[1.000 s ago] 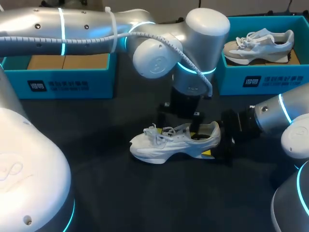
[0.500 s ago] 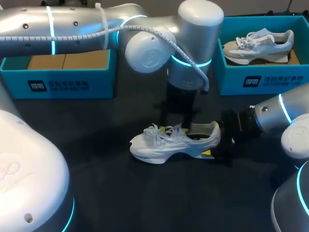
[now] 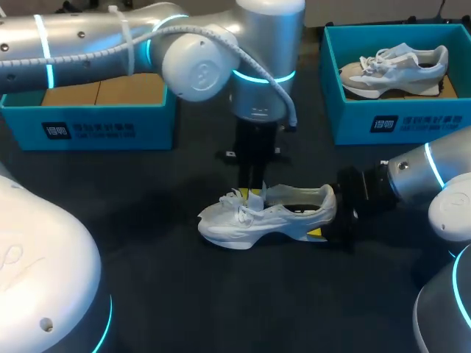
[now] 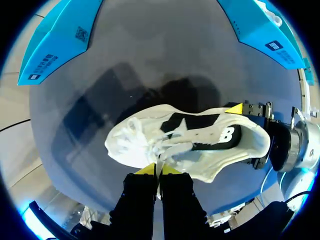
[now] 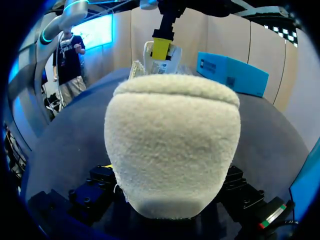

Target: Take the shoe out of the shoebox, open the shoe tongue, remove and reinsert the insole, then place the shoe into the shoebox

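Observation:
A white shoe (image 3: 265, 217) lies on its sole on the dark table, toe to the left. My left gripper (image 3: 254, 193) comes straight down on it and is shut on the shoe tongue (image 4: 159, 162), a thin white strip pinched between its yellow tips just behind the laces. The dark insole (image 4: 200, 135) shows inside the shoe's mouth. My right gripper (image 3: 327, 220) stands at the heel, one finger on each side, shut on the shoe. In the right wrist view the fuzzy heel (image 5: 172, 145) fills the space between its fingers, with the left gripper (image 5: 162, 47) beyond it.
A blue shoebox (image 3: 88, 125) with a cardboard floor stands at the back left. A second blue shoebox (image 3: 397, 121) at the back right holds another white shoe (image 3: 394, 70). Bare dark table lies in front of the shoe.
My left gripper has moved left from above the shoe's mouth to the tongue and closed on it. The right arm and the shoe have stayed put.

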Controlling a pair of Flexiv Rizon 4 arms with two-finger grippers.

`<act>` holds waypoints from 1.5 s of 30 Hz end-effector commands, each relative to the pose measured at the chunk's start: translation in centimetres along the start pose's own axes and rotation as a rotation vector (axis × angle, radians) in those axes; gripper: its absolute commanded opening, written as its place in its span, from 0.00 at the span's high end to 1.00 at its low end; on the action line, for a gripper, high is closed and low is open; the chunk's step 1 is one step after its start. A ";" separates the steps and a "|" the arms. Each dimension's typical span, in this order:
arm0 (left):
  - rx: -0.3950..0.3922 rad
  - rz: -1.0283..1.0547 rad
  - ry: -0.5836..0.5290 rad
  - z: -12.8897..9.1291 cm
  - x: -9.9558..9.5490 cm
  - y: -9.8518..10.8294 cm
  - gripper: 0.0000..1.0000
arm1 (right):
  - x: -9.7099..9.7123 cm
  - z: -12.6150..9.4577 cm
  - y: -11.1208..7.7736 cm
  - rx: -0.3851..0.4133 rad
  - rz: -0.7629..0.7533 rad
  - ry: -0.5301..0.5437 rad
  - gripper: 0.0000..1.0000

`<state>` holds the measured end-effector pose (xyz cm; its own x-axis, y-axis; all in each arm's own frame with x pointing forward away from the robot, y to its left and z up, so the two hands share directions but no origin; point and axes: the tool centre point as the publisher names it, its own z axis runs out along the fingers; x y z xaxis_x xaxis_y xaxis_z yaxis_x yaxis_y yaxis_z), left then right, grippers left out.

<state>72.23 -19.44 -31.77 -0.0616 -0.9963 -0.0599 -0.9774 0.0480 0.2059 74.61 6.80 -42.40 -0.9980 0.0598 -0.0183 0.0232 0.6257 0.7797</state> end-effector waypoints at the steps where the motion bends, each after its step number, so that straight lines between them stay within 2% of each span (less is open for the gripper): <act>1: 0.020 0.006 0.070 -0.9 -2.5 1.4 1.00 | 0.1 0.0 0.0 0.000 -0.001 -0.001 1.00; 7: 0.028 0.011 0.071 -0.7 -4.2 2.1 1.00 | 0.1 0.0 0.0 0.000 -0.001 -0.001 1.00; 16: 0.034 -0.015 0.059 0.7 -6.1 1.7 1.00 | 0.1 0.0 0.0 0.000 -0.001 -0.001 1.00; 26: 0.046 -0.101 0.052 4.1 -8.3 0.9 1.00 | 0.1 0.0 0.0 0.000 -0.001 -0.001 1.00; 33: 0.025 -0.131 0.049 6.4 -9.4 0.6 0.99 | 0.1 0.0 0.0 0.000 -0.001 -0.001 1.00; 38: 0.013 -0.150 0.048 7.6 -9.7 0.4 0.81 | 0.1 0.0 0.0 0.000 -0.001 -0.001 1.00; 39: 0.012 -0.152 0.047 7.6 -9.7 0.4 0.70 | 0.1 0.0 0.0 0.000 -0.001 -0.001 1.00; 40: 0.012 -0.155 0.048 7.6 -9.8 0.4 0.54 | 0.1 0.0 0.0 0.000 -0.001 -0.001 1.00; 41: 0.012 -0.156 0.049 7.5 -9.9 0.4 0.27 | 0.1 0.0 0.0 0.000 -0.001 -0.001 1.00; 42: 0.011 -0.158 0.050 7.4 -10.0 0.3 0.11 | 0.1 0.0 0.0 0.000 -0.001 -0.001 1.00; 43: 0.012 -0.159 0.052 7.3 -10.1 0.3 0.00 | 0.1 0.0 0.0 0.000 -0.001 -0.001 1.00; 45: 0.011 -0.160 0.062 6.9 -10.3 0.4 0.00 | 0.1 0.0 0.0 0.000 -0.001 -0.001 1.00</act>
<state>71.23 -9.28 -38.19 0.1046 -0.9934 -0.0473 -0.9756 -0.1118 0.1891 74.56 6.95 -42.35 -0.9980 0.0598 -0.0181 0.0233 0.6254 0.7800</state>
